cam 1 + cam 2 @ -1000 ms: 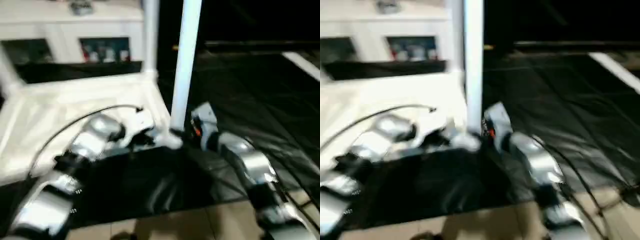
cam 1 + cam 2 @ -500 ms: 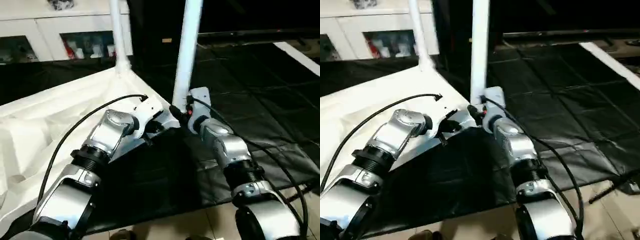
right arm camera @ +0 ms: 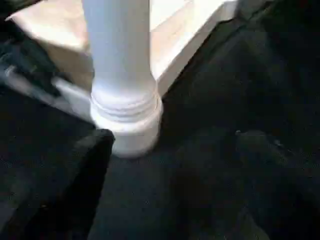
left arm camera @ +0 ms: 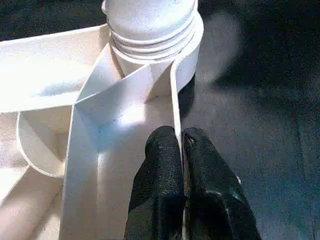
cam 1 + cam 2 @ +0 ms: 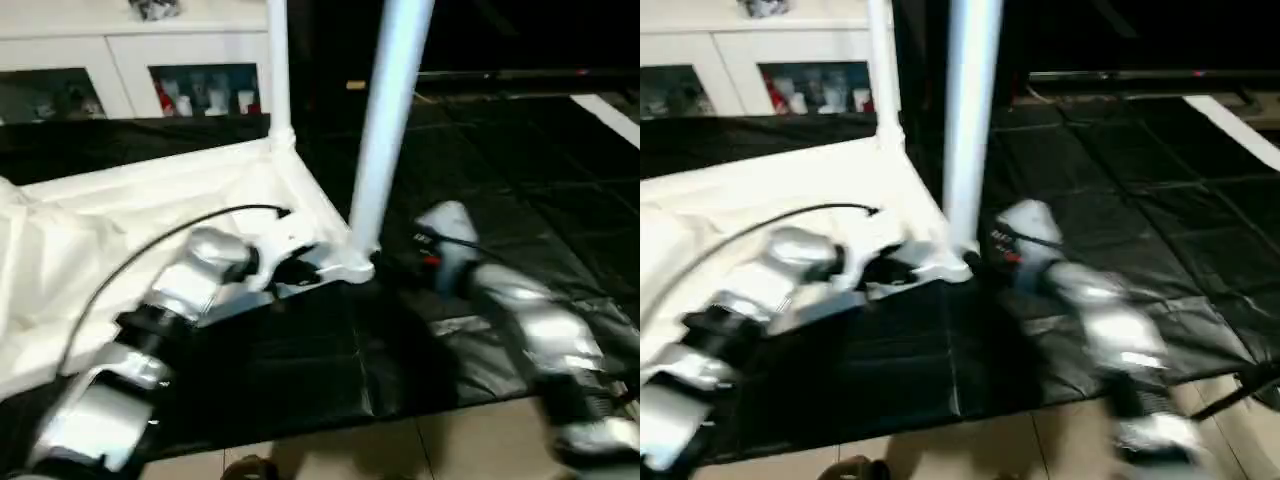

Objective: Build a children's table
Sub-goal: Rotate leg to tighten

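My two head cameras look forward and down over the silver forearms (image 5: 190, 290) at the overturned white plastic tabletop (image 5: 150, 210) on black floor sheeting (image 5: 1120, 200) — nearly the same scene, slightly offset. My left wrist camera sits very close, facing the round corner socket (image 4: 150, 55); my right wrist camera views that same socket (image 3: 127, 125) from the sheeting side — both share the upright white tubular leg (image 3: 117, 45).

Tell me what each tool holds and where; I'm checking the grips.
Left tool pinches the tabletop by its thin edge wall beside the corner socket. Right tool stands open, off the leg.
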